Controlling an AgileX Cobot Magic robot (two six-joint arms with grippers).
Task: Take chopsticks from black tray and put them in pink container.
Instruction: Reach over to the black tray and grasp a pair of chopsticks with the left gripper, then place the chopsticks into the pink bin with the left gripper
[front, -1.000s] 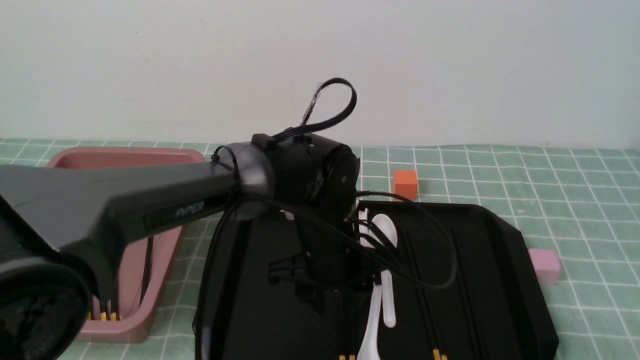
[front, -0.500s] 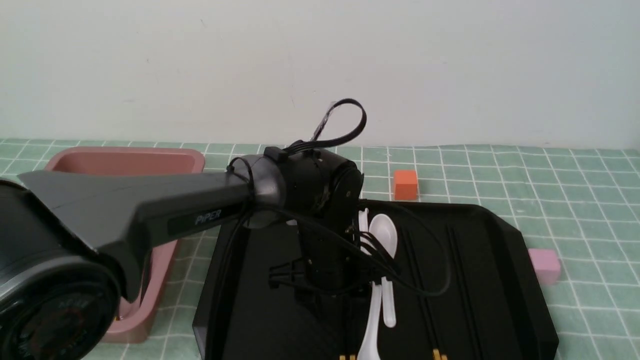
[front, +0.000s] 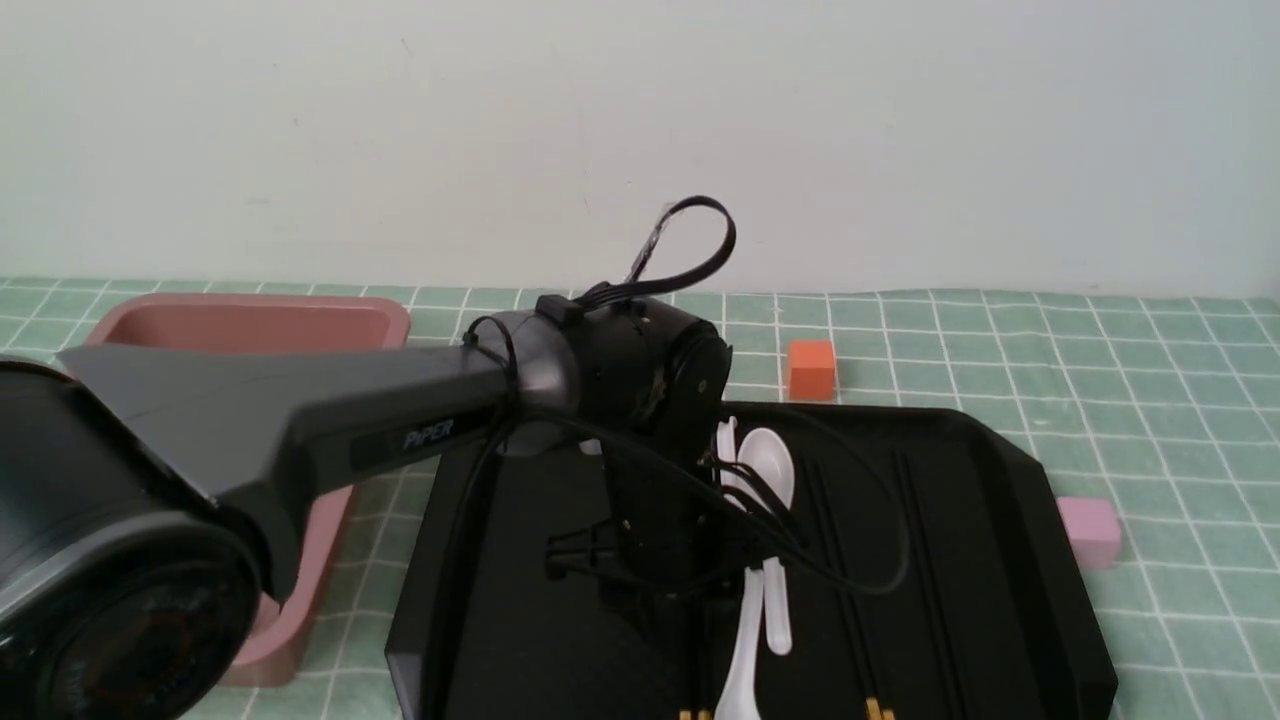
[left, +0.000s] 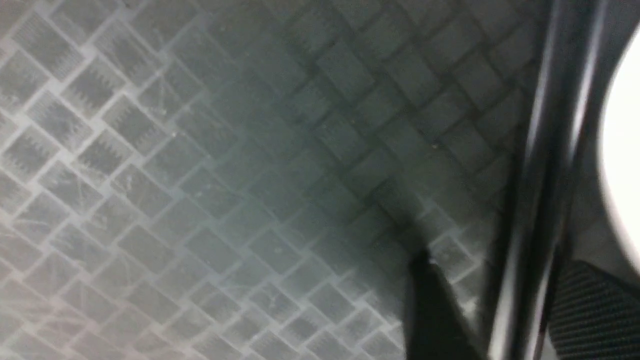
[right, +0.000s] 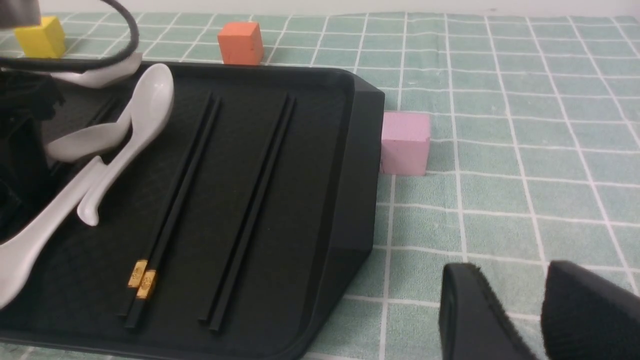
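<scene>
The black tray (front: 1000, 560) lies in the middle, and the right wrist view shows its rim (right: 360, 165). Two pairs of chopsticks (right: 175, 200) rest side by side on its floor. My left gripper (front: 660, 600) points down into the tray, open. In the left wrist view a third pair of chopsticks (left: 540, 190) runs between its fingers (left: 435, 310), just above the textured floor. The pink container (front: 250, 320) stands at the left, half hidden by my left arm. My right gripper (right: 512, 270) hovers open over the cloth to the right of the tray, holding nothing.
White spoons (front: 765, 470) lie in the tray beside my left gripper. An orange cube (front: 811, 368) sits behind the tray, a pale pink cube (front: 1088, 528) at its right side, and a yellow cube (right: 42, 36) to the left of the orange one. A green checked cloth covers the table.
My left arm has swung right and a little lower over the tray, and its elbow now hides more of the pink container.
</scene>
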